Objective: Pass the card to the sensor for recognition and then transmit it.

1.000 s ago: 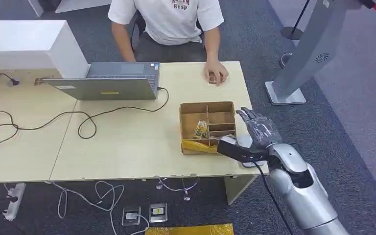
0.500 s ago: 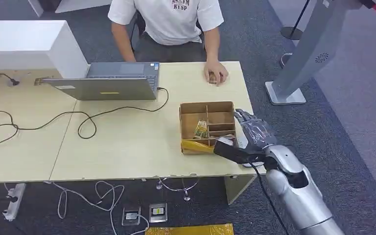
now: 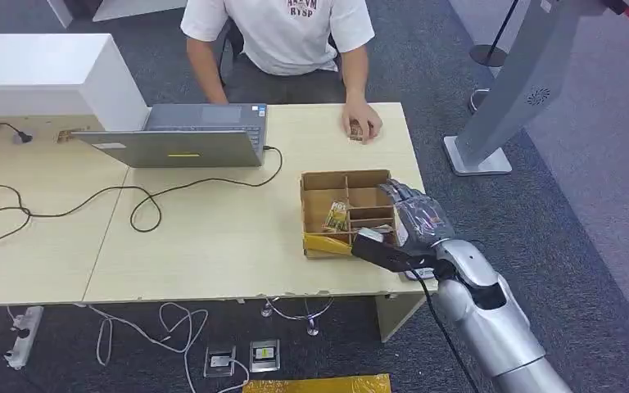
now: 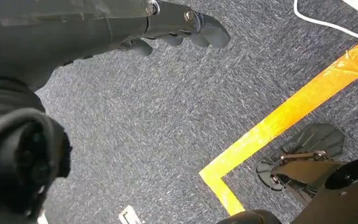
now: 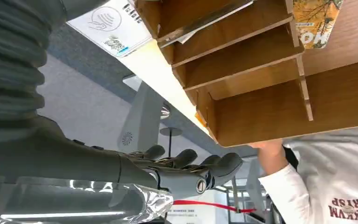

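Note:
A brown cardboard box (image 3: 305,205) with several compartments stands near the table's right edge. A patterned yellow-green card (image 3: 336,217) lies in one compartment, and the right wrist view shows that card (image 5: 317,21) too. A pale card (image 5: 205,21) sits in a narrow slot of the box (image 5: 242,51). Beside the box lies a white sensor pad (image 5: 114,23) printed with a wave symbol. My right hand (image 3: 414,214) hovers over the box's right side, fingers (image 5: 186,163) spread and holding nothing. My left hand (image 4: 177,30) hangs over the carpet, holding nothing.
A person in a white shirt sits across the table, one hand (image 3: 364,127) resting on it. A laptop (image 3: 180,139) with a black cable (image 3: 143,205) lies to the left. A grey stand (image 3: 508,90) is on the floor to the right. Yellow floor tape (image 4: 279,126) shows below.
My right hand has moved left, from beside the box to over its right-hand compartments. The person and the things on the table have stayed put.

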`<state>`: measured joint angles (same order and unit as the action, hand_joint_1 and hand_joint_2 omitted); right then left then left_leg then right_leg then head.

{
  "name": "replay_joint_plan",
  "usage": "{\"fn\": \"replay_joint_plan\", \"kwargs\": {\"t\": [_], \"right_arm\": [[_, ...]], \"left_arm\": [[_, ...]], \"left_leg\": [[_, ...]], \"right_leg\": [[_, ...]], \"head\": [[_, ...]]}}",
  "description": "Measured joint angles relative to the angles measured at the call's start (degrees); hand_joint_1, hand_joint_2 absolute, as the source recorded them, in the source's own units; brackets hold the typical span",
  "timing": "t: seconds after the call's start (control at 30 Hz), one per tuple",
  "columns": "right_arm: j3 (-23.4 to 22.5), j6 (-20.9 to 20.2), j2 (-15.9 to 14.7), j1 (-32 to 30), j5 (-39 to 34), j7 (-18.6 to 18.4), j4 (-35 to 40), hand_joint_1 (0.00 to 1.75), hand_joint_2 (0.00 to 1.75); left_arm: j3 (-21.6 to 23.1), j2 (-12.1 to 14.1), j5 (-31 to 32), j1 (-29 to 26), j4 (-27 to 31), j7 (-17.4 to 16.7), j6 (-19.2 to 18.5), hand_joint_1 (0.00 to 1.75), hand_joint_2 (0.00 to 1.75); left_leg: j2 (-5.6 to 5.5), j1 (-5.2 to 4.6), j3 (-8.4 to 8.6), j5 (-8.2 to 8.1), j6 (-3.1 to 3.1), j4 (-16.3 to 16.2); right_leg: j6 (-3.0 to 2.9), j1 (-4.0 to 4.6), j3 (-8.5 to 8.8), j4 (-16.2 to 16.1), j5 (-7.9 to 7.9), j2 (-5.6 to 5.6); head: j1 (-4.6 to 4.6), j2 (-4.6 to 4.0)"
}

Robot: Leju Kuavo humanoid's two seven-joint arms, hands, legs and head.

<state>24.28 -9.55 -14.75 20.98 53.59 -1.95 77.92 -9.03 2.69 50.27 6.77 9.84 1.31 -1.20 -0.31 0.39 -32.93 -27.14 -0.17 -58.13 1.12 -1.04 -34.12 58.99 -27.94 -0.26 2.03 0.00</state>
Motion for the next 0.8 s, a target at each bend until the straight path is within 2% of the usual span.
{"fn": "replay_joint_plan", "kwargs": {"t": [0.17,0.3,0.7,0.73,0.77,0.8], "right_arm": [[0.0,0.0,0.0,0.0,0.0,0.0,0.0,0.00,1.75],[0.9,1.9,0.9,0.4,-0.8,0.3,-3.1,0.00,1.75],[1.6,1.8,1.1,0.5,-1.1,0.2,-4.7,0.00,1.75],[1.7,1.8,1.2,0.5,-1.1,0.2,-4.7,0.07,1.75],[1.7,1.8,1.2,0.5,-1.1,0.2,-4.7,0.23,1.75],[1.7,1.7,1.2,0.5,-1.1,0.2,-4.7,0.23,1.75]], "left_arm": [[0.0,0.0,0.0,0.0,0.0,0.0,0.0,0.00,0.00],[0.0,0.0,0.9,0.1,0.0,0.0,0.1,0.00,0.00],[0.0,0.0,1.3,0.2,0.0,0.0,0.0,0.00,0.00],[0.0,0.0,1.3,0.2,0.0,0.0,0.0,0.00,0.00],[0.0,0.0,1.3,0.2,0.0,0.0,0.0,0.00,0.00],[0.0,0.0,1.3,0.2,0.0,0.0,0.0,0.00,0.00]], "left_leg": [[0.00,0.00,0.00,0.00,0.00,0.0],[0.00,0.00,0.01,0.00,0.00,0.0],[0.00,0.00,0.01,0.00,0.00,0.0],[0.00,0.00,0.01,0.00,0.00,0.0],[0.00,0.00,0.01,0.00,0.00,0.0],[0.00,0.00,0.01,0.00,0.00,0.0]], "right_leg": [[0.00,0.00,0.00,0.0,0.00,0.00],[0.00,0.00,0.00,0.0,0.00,0.01],[0.00,0.00,0.00,0.0,0.00,0.01],[0.00,0.00,0.00,0.0,0.00,0.01],[0.00,0.00,0.00,0.0,0.00,0.01],[0.00,0.00,0.00,0.0,0.00,0.01]], "head": [[0.00,0.00],[0.00,0.00],[0.00,0.00],[0.00,0.00],[0.00,0.00],[0.00,0.00]]}}
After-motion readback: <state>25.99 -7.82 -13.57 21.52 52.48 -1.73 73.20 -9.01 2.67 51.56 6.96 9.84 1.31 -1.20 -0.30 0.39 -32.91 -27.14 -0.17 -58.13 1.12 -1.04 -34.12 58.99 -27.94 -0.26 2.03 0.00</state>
